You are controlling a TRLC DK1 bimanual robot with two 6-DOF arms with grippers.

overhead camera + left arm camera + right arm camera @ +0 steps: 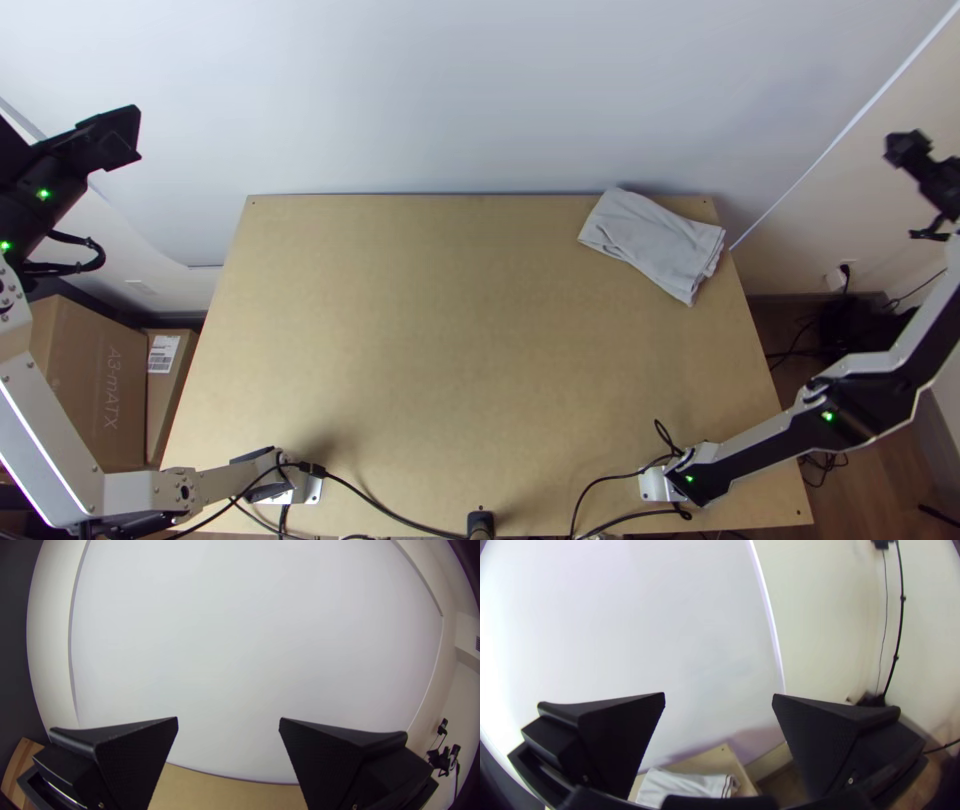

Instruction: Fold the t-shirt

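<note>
In the top view, the silver-grey, black-jointed left arm (50, 430) bends from seven o'clock, its flat-fingered black left hand (118, 140) at ten. The matching right arm (780, 430) leaves five, its black right hand (906, 150), apparently raised, past two. Both have fingers parted.

The right pincer (904, 148) gapes open, the pale t-shirt (682, 786) near a table corner (721, 756).

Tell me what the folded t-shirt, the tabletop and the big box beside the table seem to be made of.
T-shirt: soft, matte fabric, perhaps cotton, going by its limp folds and creases.
Tabletop: wood-based board, possibly MDF or plywood; it is tan, flat and dull.
Big box: cardboard, by its plain brown, matte sides.
</note>
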